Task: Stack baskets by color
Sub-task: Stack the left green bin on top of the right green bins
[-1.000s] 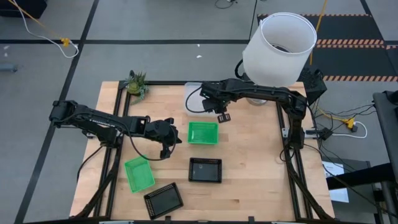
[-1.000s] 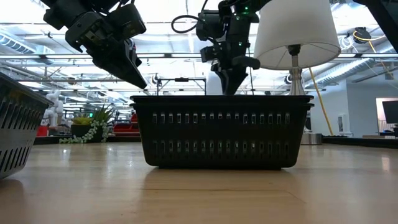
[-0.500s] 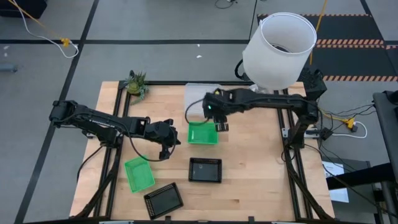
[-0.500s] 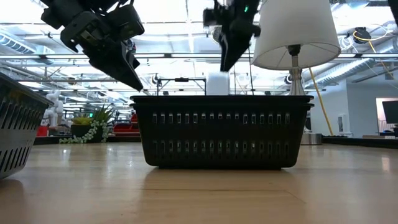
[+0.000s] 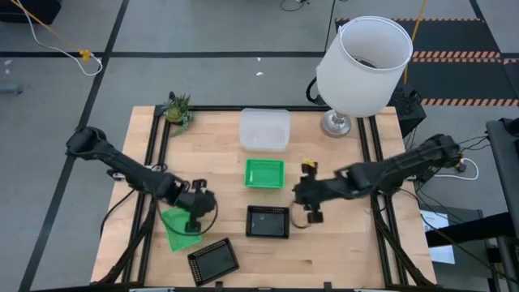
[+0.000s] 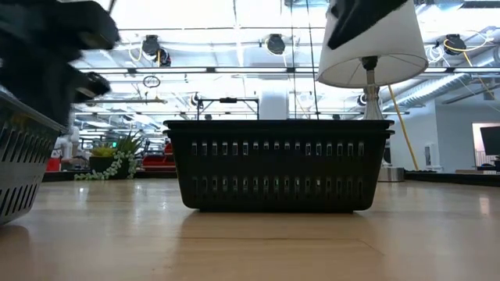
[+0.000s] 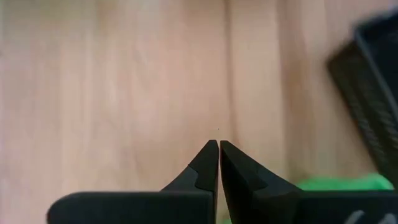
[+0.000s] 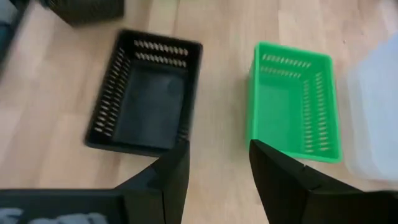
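Observation:
On the wooden table a clear basket stands near the far edge. A green basket sits in front of it, and a black basket nearer still. At the near left lie a second green basket and a second black one. My left gripper is shut and points down over bare wood, beside the near-left green basket's right side. My right gripper hangs open just right of the middle black basket, with nothing between its fingers.
A lamp with a big white shade stands on its base at the far right corner. A small potted plant sits at the far left corner. Bare wood lies right of the baskets. Black frame rails run along both table sides.
My right gripper has swung from the clear basket at the far edge toward the near right, past the middle green basket, and now hangs beside the middle black basket. My left gripper has gone from the table's middle toward the near left, down to the green basket there.

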Tool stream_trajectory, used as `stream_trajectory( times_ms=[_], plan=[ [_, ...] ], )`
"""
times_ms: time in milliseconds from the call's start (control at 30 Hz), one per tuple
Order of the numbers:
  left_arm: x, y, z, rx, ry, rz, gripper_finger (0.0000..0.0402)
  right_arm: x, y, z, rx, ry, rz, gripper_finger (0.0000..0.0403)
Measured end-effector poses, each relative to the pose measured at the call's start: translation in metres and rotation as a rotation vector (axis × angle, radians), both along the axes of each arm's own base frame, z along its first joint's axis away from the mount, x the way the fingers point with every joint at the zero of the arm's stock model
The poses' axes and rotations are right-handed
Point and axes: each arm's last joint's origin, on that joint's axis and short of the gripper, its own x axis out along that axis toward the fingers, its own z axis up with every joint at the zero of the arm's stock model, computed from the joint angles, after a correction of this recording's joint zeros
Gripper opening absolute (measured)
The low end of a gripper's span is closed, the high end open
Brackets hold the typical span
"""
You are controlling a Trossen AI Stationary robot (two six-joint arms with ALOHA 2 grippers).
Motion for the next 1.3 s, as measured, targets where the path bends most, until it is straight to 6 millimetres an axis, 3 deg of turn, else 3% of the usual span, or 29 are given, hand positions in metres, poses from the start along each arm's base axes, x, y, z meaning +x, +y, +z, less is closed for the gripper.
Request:
stream_trajectory(
  times_ms=[233,400,533,833,1300],
  plan=[
    [-0.021,-0.034,0.013,-0.021,0.045,0.048,0.002,-0.035,0.013,-0.021,0.029,-0.181,0.024,0.016],
    [-0.042,-0.044,0.01,-0.026,0.154,0.184,0.0024,-0.046,0.01,-0.035,0.021,-0.178,0.043,0.016],
    [-0.054,-0.05,0.009,-0.026,0.193,0.269,0.0051,-0.049,0.009,-0.037,0.021,-0.178,0.046,0.016],
    [-0.072,-0.067,0.009,-0.083,0.229,0.254,0.0128,-0.049,0.009,-0.038,0.017,-0.174,0.053,0.016],
    [-0.092,-0.081,0.009,-0.104,0.313,0.096,0.0138,-0.049,0.009,-0.038,0.012,-0.173,0.055,0.016]
  ],
)
